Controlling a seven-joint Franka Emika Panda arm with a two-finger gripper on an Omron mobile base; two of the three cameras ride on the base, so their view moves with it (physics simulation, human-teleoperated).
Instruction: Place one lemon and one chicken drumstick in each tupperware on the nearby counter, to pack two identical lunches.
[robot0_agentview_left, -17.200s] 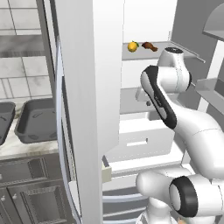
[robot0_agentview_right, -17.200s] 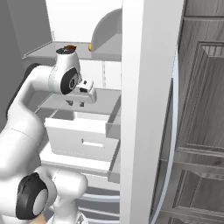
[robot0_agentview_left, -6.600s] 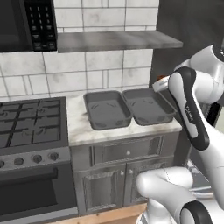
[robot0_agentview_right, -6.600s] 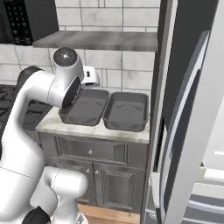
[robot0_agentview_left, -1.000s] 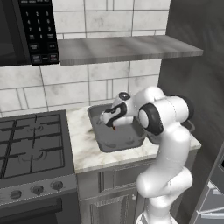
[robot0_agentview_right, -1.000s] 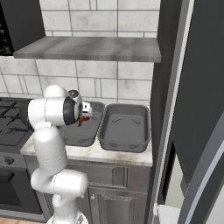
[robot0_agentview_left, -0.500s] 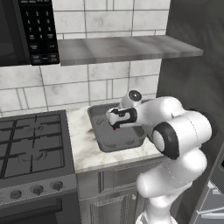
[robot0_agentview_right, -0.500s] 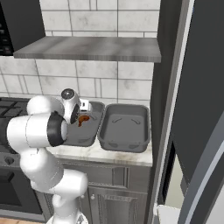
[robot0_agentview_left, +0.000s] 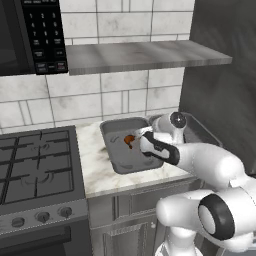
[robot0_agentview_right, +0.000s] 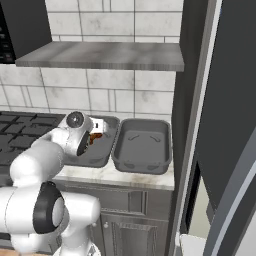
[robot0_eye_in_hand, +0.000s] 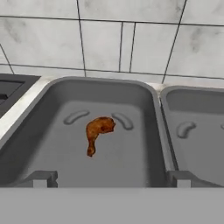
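Note:
One chicken drumstick (robot0_eye_in_hand: 98, 131) lies loose on the floor of the left tupperware (robot0_eye_in_hand: 52, 109), thick end toward the tiled wall. From the base views the drumstick (robot0_agentview_left: 129, 139) (robot0_agentview_right: 94, 136) shows in that same tray (robot0_agentview_left: 116, 159) (robot0_agentview_right: 99, 159). The right tupperware (robot0_eye_in_hand: 192, 105) (robot0_agentview_right: 142, 146) (robot0_agentview_left: 200, 131) stands beside it with nothing in it. My gripper (robot0_eye_in_hand: 111, 179) is open at the left tray's near rim, well above it, holding nothing; its fingertips (robot0_eye_in_hand: 41, 178) stand wide apart. The lemon is out of view.
Both trays sit on the pale marbled counter (robot0_agentview_left: 97, 172) (robot0_agentview_right: 117, 175). A gas stove (robot0_agentview_left: 35, 160) lies to the left. A grey wall shelf (robot0_agentview_left: 142, 55) hangs above, with a microwave (robot0_agentview_left: 30, 35) beside it. A fridge door (robot0_agentview_right: 227, 125) stands open on the right.
The hand has drawn back from over the left tray toward its near rim. The drumstick stays lying in the tray, and the jaws stay wide.

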